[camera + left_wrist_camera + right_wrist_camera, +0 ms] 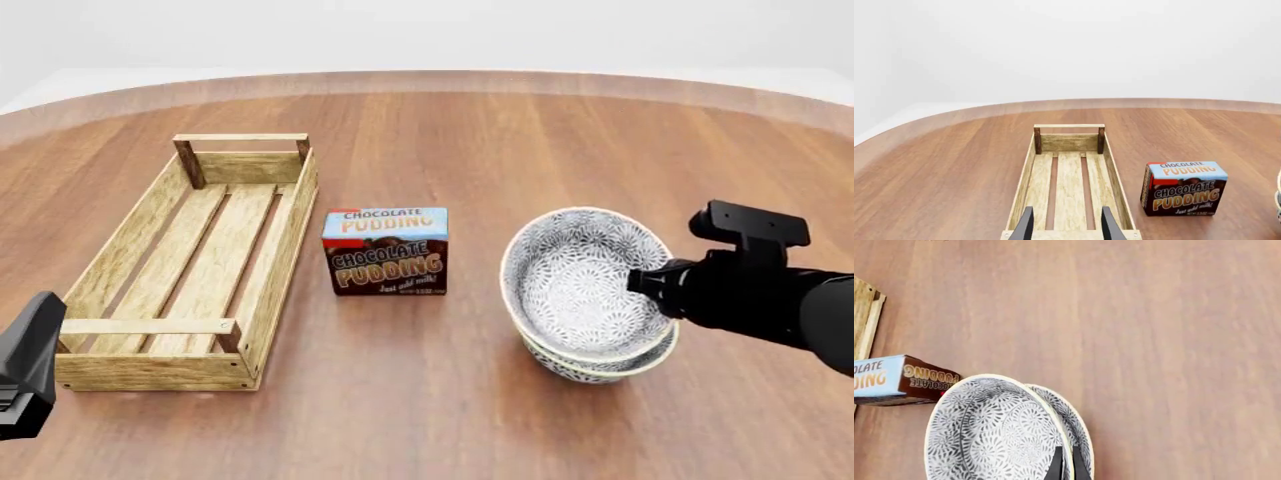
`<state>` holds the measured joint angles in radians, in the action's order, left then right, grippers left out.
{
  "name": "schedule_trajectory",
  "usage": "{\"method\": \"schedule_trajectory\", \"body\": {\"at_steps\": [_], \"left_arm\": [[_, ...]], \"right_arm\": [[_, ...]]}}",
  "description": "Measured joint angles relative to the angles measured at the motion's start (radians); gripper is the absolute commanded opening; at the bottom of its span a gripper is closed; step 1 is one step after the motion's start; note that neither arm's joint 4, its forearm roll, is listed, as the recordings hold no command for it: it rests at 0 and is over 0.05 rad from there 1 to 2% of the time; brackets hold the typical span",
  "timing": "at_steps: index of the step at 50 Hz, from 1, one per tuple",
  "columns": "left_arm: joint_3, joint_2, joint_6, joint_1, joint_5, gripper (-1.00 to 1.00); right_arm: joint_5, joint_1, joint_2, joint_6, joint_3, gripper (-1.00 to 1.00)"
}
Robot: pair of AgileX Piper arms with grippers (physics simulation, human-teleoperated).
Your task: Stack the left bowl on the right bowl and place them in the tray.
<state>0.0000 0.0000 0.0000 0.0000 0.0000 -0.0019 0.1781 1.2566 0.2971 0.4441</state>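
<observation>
Ahead of the left gripper (1066,227) in the left wrist view lies the tray (1069,175), a long crate of pale wooden slats with a darker-posted bar handle at its far end. Its dark fingers (1025,226) stand apart, holding nothing, over the tray's near end. Beside the tray stands a pudding box (1183,188) reading "CHOCOLATE PUDDING" and "Just add milk!", blue on top, brown on its face.

From the front view, the tray (283,262) sits at the left of the brown wood-grain worktop (454,140), the pudding box (386,250) just beside it. Right of the box, the left bowl (581,280), tilted, sits in the right bowl (587,362); both are round, grey-white flowered, cream-rimmed. The black right arm reaches in level from the right.

Down in the right wrist view, the right gripper (1066,467) has its fingers (1056,466) clamped on the rim of the left bowl (991,440), the right bowl (1077,432) behind it.
</observation>
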Motion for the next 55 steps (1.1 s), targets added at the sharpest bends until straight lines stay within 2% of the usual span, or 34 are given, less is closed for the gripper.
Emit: {"method": "schedule_trajectory", "body": {"at_steps": [3,4,35,43,55], "left_arm": [[0.0,0.0,0.0,0.0,0.0,1.0],[0.0,0.0,0.0,0.0,0.0,1.0],[0.0,0.0,0.0,0.0,0.0,1.0],[0.0,0.0,0.0,0.0,0.0,1.0],[0.0,0.0,0.0,0.0,0.0,1.0]], "right_arm": [[0.002,-0.004,-0.001,-0.004,0.001,-1.0],[0.005,-0.005,-0.004,-0.007,0.002,1.0],[0.087,-0.036,-0.073,-0.04,0.057,1.0],[0.095,-0.048,-0.092,-0.033,0.037,1.0],[0.09,-0.039,-0.109,0.012,-0.02,1.0]]}}
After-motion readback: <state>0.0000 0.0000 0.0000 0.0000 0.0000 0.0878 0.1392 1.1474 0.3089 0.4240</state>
